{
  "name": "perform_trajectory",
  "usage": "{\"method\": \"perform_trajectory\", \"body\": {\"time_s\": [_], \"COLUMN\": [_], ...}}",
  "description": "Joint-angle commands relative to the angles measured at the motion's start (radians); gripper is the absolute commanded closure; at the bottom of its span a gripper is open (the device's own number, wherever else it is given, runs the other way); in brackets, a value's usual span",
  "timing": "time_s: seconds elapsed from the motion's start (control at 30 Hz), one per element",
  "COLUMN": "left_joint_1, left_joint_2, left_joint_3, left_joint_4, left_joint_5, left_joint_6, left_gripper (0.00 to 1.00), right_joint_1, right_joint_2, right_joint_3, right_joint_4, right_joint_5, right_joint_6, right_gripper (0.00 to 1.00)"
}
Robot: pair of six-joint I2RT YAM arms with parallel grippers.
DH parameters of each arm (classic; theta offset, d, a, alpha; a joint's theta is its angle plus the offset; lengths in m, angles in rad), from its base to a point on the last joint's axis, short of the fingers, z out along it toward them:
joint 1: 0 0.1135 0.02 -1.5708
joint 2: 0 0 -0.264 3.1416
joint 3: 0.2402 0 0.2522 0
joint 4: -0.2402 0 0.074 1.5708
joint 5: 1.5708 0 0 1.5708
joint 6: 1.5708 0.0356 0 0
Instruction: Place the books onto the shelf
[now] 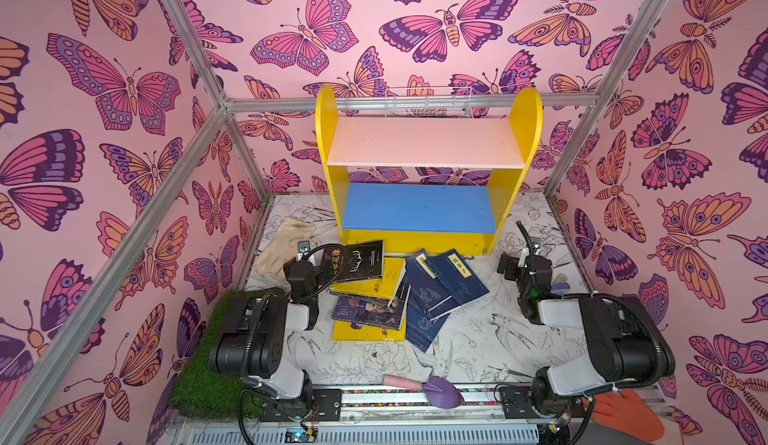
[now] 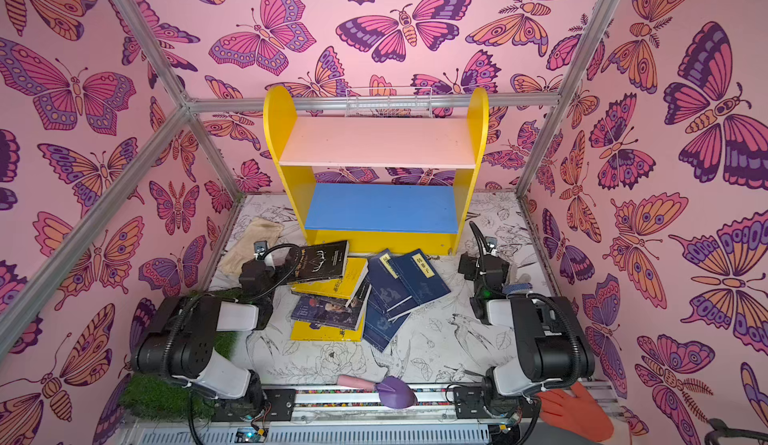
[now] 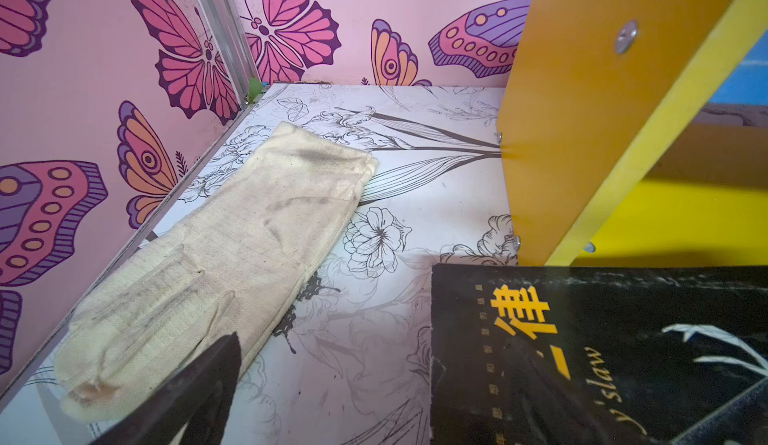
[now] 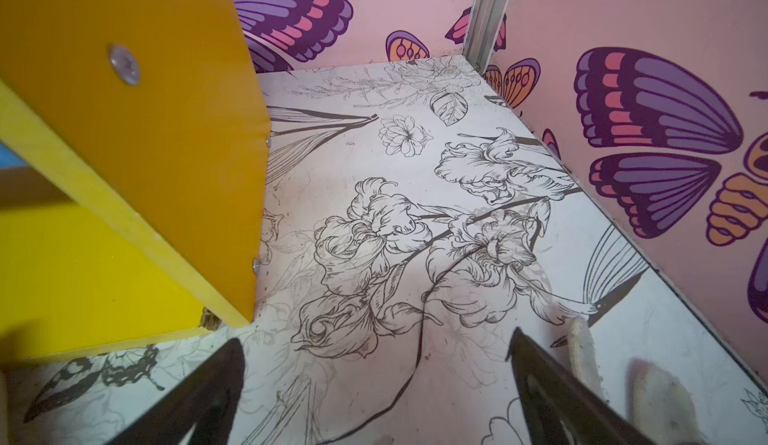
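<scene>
Books (image 1: 374, 293) heaped on the table (image 1: 478, 339) before the shelf (image 1: 424, 143), both claws apart.
In both top views the pile lies flat mid-table, just before the shelf's foot. The black, yellow and portrait covers have their long axes running roughly left edge to right edge, while the navy ones slant, labels toward the shelf. Left wrist view: left claw (image 3: 374, 339) apart, black book (image 3: 582, 359) beside it. Right wrist view: right claw (image 4: 376, 339) apart, holding nothing.

Books (image 1: 386, 293) lie heaped flat before the empty yellow shelf (image 1: 424, 143).
</scene>
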Motion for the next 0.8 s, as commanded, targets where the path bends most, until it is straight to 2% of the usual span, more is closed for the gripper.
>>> {"method": "perform_trajectory", "body": {"time_s": [0.0,0.77], "left_joint_1": [0.006,0.006], "left_joint_2": [-0.017,-0.017], "left_joint_3": [-0.011,-0.011], "left_joint_4": [-0.011,-0.010], "left_joint_5": [0.011,0.010], "left_joint_6": [0.008,0.008], "left_gripper": [0.01,0.01], "right_joint_1": [-0.010,-0.020], "right_joint_2": [-0.013,-0.012], "right_joint_3": [0.000,-0.005], "right_joint_4": [0.008,0.019], "right_joint_5": [-0.029,-0.056], "right_joint_6": [-0.013,-0.015], "right_gripper": [0.01,0.01]}}
